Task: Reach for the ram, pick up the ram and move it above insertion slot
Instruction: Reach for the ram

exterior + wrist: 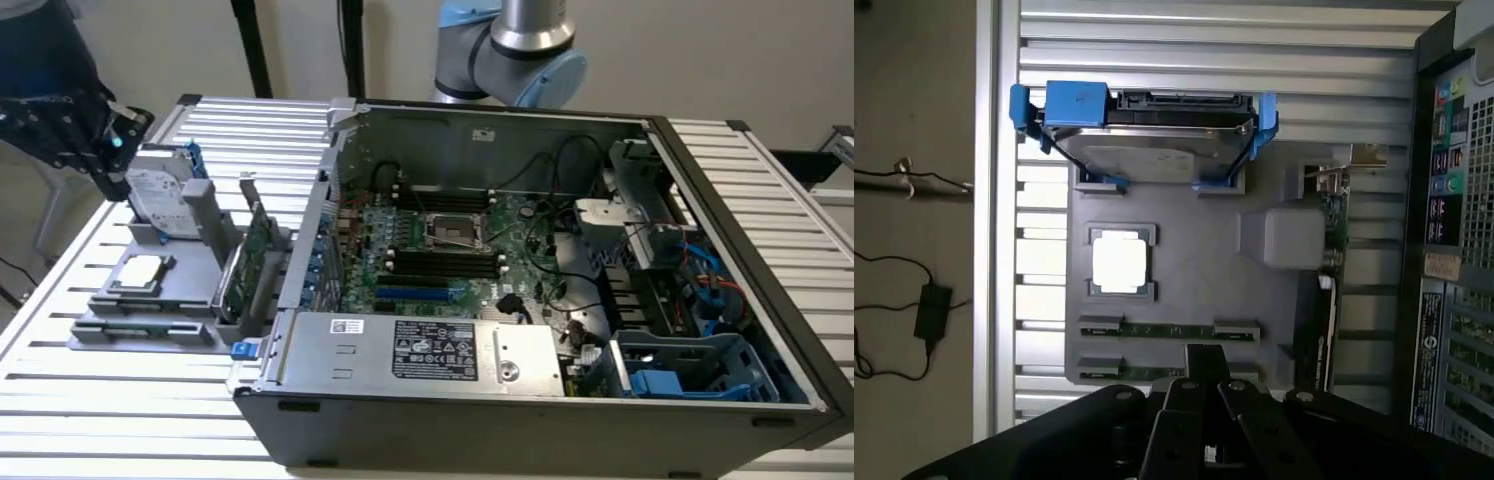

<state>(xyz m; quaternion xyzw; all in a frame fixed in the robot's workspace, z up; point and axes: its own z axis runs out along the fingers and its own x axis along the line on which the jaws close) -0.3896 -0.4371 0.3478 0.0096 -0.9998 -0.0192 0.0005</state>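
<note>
Two thin green ram sticks stand on edge in the grey parts holder. One ram shows in full. The other is partly covered by my fingertips. My gripper hangs above that end of the holder, shut, with nothing in it. In the exterior view the gripper is high over the holder's near end, at the exterior view's left, and the ram lies at the holder's near end. The black memory slots sit on the motherboard inside the open computer case.
The holder also carries a hard drive in a blue bracket, a square processor and an upright green expansion card. Everything rests on a slatted metal table. Cables and a drive cage fill the case's right side.
</note>
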